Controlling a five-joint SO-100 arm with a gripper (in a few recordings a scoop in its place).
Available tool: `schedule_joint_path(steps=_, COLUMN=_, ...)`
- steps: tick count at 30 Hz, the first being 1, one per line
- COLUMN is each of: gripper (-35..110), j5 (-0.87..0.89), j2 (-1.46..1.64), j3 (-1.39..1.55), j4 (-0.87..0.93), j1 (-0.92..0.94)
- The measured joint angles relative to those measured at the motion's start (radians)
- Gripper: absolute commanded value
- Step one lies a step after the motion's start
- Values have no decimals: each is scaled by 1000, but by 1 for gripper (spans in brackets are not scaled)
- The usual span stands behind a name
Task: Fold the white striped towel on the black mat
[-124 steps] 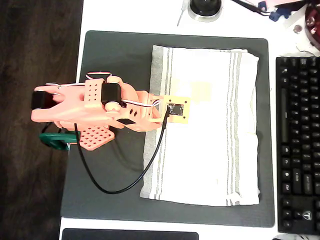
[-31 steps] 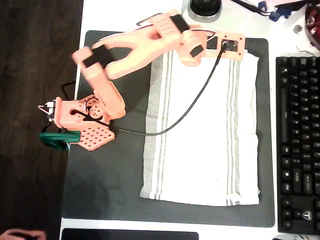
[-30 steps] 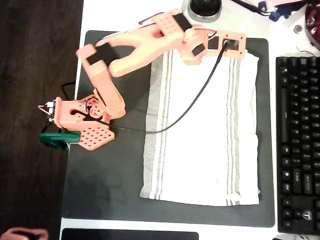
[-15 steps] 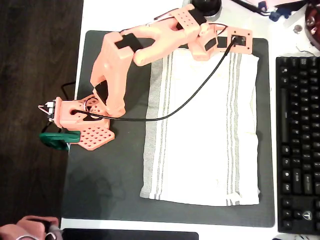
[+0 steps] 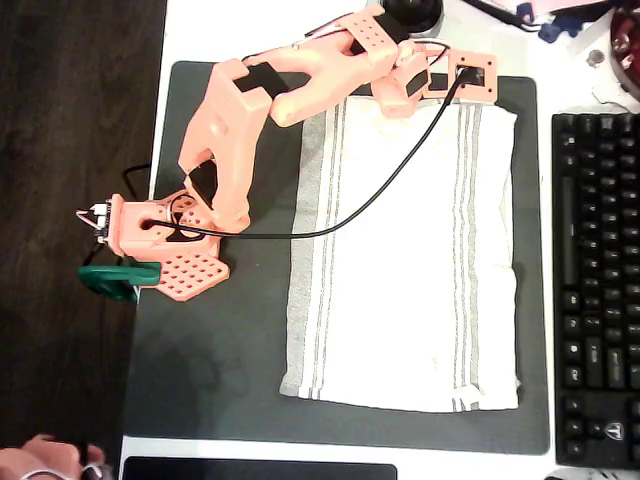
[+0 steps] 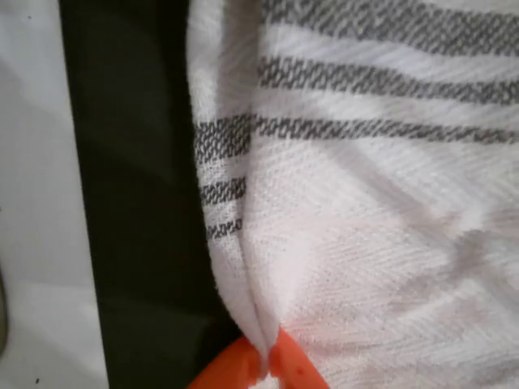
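The white striped towel [image 5: 400, 250] lies spread flat on the black mat [image 5: 230, 350], its grey stripes running down the left and right sides. My orange arm stretches from its base to the towel's top edge near the right stripes, where the gripper [image 5: 468, 84] sits under the wrist camera mount. In the wrist view the gripper [image 6: 268, 365] has its two orange fingertips [image 6: 296, 371] pressed together on a raised fold at the edge of the towel [image 6: 365, 203]. The dark mat [image 6: 138, 203] lies just beside that fold.
A black keyboard [image 5: 595, 290] borders the mat on the right. A round black object on a silver base [image 5: 410, 15] stands just beyond the top edge. The arm's base [image 5: 165, 240] and a green clamp [image 5: 110, 280] sit at the left. Part of another orange robot arm shows at the bottom left.
The arm has swung from the towel's middle to its top edge and crept slightly left and up in the last half second. The other robot arm at the bottom left has shifted.
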Motion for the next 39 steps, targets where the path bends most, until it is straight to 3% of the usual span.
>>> schedule_joint_path(steps=8, gripper=0, j5=9, j2=170, j3=11, j4=86, j1=-2)
schedule_joint_path(steps=19, gripper=0, j5=-23, j2=506, j3=-2, j4=371, j1=112)
schedule_joint_path(steps=28, gripper=0, j5=-207, j2=686, j3=-110, j4=568, j1=526)
schedule_joint_path(steps=34, gripper=1, j5=-405, j2=733, j3=-52, j4=437, j1=904)
schedule_joint_path(steps=39, gripper=13, j5=-514, j2=672, j3=120, j4=218, j1=1140)
